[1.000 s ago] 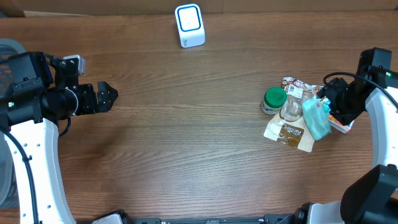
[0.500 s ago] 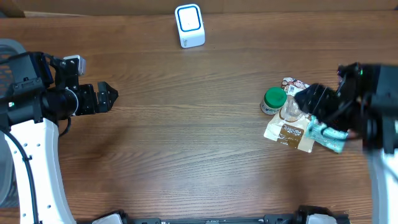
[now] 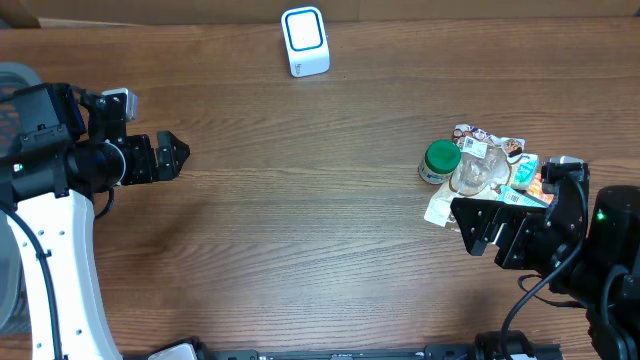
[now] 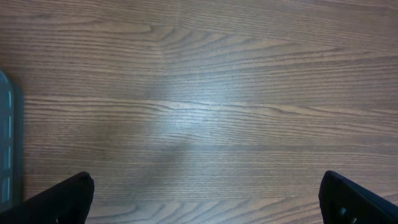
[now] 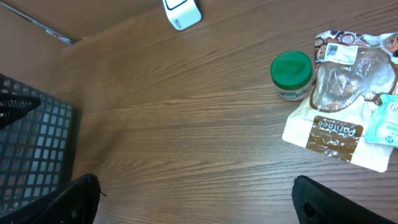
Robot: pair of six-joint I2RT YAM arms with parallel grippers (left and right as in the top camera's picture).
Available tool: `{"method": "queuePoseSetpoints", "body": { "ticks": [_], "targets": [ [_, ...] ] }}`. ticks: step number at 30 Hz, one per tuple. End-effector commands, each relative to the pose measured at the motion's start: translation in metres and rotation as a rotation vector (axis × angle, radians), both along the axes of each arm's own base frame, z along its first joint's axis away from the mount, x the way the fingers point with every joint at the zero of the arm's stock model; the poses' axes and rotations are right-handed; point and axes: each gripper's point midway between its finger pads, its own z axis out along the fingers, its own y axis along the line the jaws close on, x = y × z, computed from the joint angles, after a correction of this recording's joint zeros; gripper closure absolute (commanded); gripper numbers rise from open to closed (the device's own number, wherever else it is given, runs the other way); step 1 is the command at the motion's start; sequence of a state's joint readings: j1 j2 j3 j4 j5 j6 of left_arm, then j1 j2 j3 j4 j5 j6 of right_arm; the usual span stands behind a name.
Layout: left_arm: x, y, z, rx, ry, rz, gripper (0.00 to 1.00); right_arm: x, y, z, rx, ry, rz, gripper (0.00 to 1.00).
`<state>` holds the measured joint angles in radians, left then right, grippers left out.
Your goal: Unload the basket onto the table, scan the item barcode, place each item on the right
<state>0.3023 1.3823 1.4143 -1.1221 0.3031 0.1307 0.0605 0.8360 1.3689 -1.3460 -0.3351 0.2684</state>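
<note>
The white scanner with a blue face (image 3: 304,40) stands at the table's far edge and also shows in the right wrist view as the scanner (image 5: 182,12). The items lie in a pile at the right: a green-lidded jar (image 3: 440,160), a clear bag (image 3: 475,170), a cream and brown pouch (image 3: 443,210) and a teal packet (image 3: 525,172). My right gripper (image 3: 470,228) hovers just in front of the pile, pointing left, open and empty (image 5: 199,199). Far to the left, my left gripper (image 3: 175,157) is open over bare wood (image 4: 205,199).
A grey plastic basket (image 5: 31,143) sits at the left side of the right wrist view. A grey bin edge (image 3: 10,80) lies by the left arm, and the bin edge (image 4: 5,143) shows in the left wrist view too.
My right gripper has pulled back from the pile toward the table's front and opened wide. The teal packet it was on now lies at the pile's right side. The left arm has not moved.
</note>
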Motion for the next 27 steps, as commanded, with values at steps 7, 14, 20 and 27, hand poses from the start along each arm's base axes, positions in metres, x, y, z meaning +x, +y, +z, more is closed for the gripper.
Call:
{"method": "queuePoseSetpoints", "body": {
  "ticks": [7,14,20,27],
  "targets": [
    [0.001,-0.001,0.003,0.009,-0.011,-0.016,0.00,0.006,-0.012,0.000,-0.060,-0.014,-0.047,0.00],
    [0.001,-0.001,0.003,0.009,-0.011,-0.016,0.00,0.023,-0.014,-0.023,-0.083,0.004,-0.060,0.00],
    [0.001,-0.001,0.003,0.009,-0.011,-0.017,0.00,0.042,-0.024,-0.034,-0.112,-0.178,-0.121,0.00],
    [0.001,-0.001,0.003,0.009,-0.011,-0.017,0.00,0.051,-0.029,-0.077,-0.074,-0.461,-0.158,0.00]
  ]
}}
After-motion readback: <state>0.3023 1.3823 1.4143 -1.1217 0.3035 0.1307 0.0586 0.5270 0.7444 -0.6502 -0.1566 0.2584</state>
